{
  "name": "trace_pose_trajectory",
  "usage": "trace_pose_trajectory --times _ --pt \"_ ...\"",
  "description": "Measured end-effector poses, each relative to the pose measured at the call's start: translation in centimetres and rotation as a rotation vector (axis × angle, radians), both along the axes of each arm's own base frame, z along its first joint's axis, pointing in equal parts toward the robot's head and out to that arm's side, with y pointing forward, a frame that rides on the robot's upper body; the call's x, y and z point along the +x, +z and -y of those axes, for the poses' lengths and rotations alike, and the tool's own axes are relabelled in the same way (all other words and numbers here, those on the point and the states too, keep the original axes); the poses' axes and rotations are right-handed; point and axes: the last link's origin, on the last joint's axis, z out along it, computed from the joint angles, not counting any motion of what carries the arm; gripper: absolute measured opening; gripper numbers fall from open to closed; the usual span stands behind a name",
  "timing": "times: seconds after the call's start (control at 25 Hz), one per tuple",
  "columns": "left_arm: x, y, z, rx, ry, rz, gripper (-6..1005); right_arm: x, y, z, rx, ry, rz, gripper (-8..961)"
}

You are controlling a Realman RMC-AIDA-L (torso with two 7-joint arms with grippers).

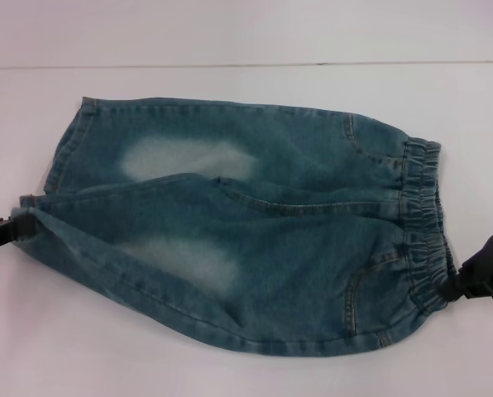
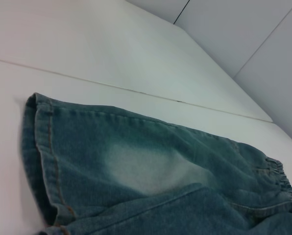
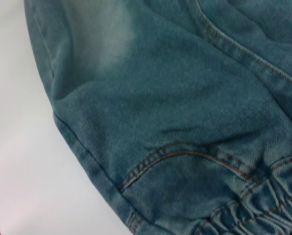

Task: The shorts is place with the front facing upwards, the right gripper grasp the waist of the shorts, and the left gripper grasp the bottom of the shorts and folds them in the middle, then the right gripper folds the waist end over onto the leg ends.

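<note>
At five o'clock our right gripper (image 1: 468, 279) pinches the waist (image 1: 423, 222); at nine o'clock our left gripper (image 1: 5, 228) clamps the near leg's end (image 1: 44, 198). We count one shorts (image 1: 246, 227), spread flat between two grippers on the white table (image 1: 246, 368).

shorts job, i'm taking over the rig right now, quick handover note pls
Right hand: at the near end of the gathered elastic waist; fingers closing on it.
Left hand: at the near leg's stitched end, where the cloth is pulled to a point; fingers closed on it.
The blue-green washed denim shorts lie flat on the white table, waist toward the robot's right, legs toward its left.
Done: both hands at their ends.
Left: the lengthwise fold down the middle, then the waist over onto the leg ends.
</note>
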Motion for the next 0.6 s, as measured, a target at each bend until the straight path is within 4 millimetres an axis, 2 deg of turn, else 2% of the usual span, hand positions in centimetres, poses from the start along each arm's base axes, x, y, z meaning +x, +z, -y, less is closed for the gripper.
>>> trace_pose_trajectory --times 0.16,0.6 --pt "0.0 0.0 0.0 -0.003 0.002 0.004 118 0.2 0.0 0.2 -0.003 0.0 -0.005 31" --pt "0.9 0.4 -0.9 -0.01 -0.019 0.012 128 0.7 1.1 0.2 0.074 -0.007 -0.072 31"
